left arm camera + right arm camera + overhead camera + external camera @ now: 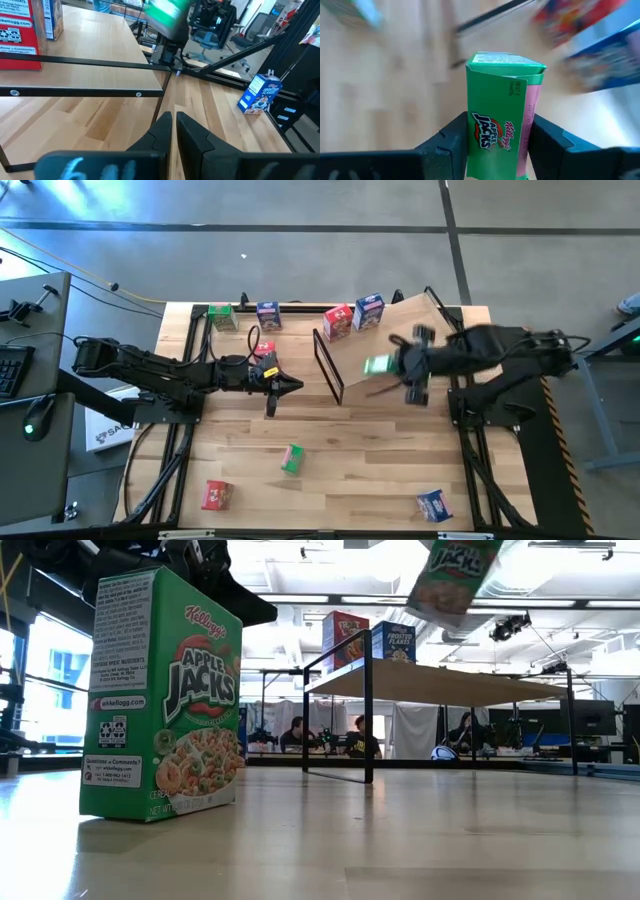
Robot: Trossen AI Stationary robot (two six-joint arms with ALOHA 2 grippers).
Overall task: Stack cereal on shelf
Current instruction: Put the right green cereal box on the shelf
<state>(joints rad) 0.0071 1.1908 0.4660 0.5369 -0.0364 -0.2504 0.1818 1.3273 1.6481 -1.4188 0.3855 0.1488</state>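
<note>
Above the shelf [385, 345], blurred right claw [498, 135] clamped on green cereal box [502, 107]; left claw [172, 125] together.

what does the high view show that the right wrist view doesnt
Only the high view shows the whole table, the left gripper shut and empty near its middle, the boxes scattered on the table, such as a red box and a blue box at the near edge, and the right arm reaching over the shelf.

Only the right wrist view shows the Apple Jacks print on the held box and the fingers pressing its sides.

Both show the right gripper holding the green box above the shelf.
</note>
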